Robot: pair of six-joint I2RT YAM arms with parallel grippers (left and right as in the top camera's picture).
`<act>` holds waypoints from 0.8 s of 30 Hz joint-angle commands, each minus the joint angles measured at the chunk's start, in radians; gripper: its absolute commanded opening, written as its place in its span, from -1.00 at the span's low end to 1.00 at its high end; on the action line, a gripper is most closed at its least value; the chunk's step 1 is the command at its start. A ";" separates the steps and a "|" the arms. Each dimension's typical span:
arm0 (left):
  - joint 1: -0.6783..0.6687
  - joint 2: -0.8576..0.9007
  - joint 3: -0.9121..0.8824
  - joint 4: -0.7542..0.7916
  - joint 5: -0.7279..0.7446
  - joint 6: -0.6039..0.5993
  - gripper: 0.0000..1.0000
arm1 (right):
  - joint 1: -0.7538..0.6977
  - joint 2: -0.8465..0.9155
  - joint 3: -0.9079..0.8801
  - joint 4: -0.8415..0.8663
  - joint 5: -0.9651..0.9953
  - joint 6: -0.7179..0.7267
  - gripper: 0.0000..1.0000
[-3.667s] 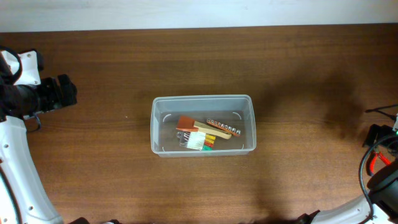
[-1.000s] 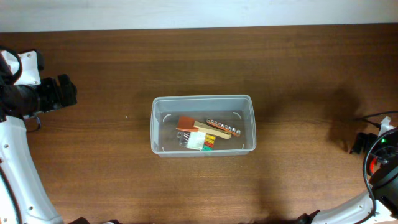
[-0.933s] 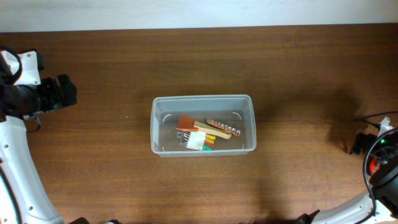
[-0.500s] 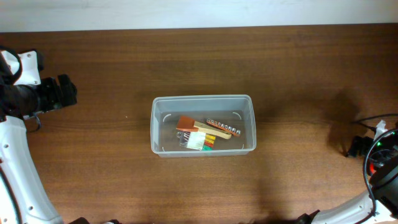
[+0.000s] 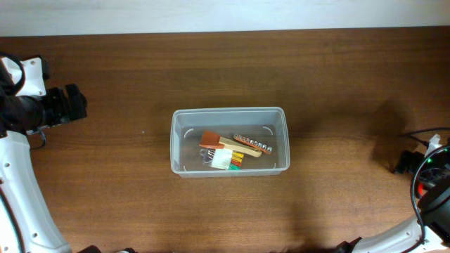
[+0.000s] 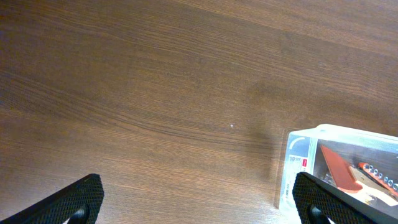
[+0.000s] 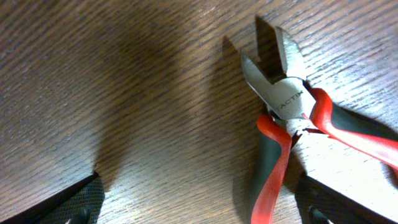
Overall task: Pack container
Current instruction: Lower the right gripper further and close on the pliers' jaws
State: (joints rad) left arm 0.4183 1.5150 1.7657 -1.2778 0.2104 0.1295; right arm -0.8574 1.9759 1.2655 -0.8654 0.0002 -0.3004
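Observation:
The container (image 5: 230,140), a clear plastic bin, stands mid-table and holds an orange-brown tool (image 5: 210,138), a strip of small sockets (image 5: 253,145) and yellow, green and white pieces. Its left end (image 6: 298,163) shows in the left wrist view. Far to its left, my left gripper (image 5: 68,104) hangs open (image 6: 199,206) over bare wood. By the table's right edge my right gripper (image 5: 406,163) stands open (image 7: 205,211) over red-and-black cutting pliers (image 7: 287,102). One red handle (image 7: 270,180) lies between the fingertips (image 7: 84,200), untouched; the other runs off right.
Dark wood tabletop (image 5: 140,204) all round the bin. A pale wall strip (image 5: 225,14) runs along the far edge. Cables (image 5: 429,137) trail near the right arm.
Since the earliest frame the right gripper has come in from the right edge and lowered over the pliers. Over the last second it only shifted slightly. Left arm and bin are still.

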 commanded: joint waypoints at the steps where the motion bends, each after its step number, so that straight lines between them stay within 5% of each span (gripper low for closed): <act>1: 0.003 0.002 0.020 0.002 0.010 -0.009 0.98 | -0.002 0.013 -0.015 0.008 0.011 0.025 0.59; 5: 0.003 0.002 0.020 0.001 0.011 -0.009 0.98 | -0.002 0.013 -0.015 0.008 0.011 0.025 0.33; 17: 0.003 0.002 0.020 0.001 0.011 -0.009 0.99 | -0.002 0.013 -0.015 0.006 0.011 0.028 -0.03; 24: 0.003 0.002 0.020 0.001 0.010 -0.009 0.99 | -0.002 0.013 -0.015 0.013 0.011 0.097 -0.09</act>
State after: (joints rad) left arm 0.4183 1.5150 1.7657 -1.2778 0.2104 0.1295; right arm -0.8574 1.9759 1.2659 -0.8619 -0.0044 -0.2543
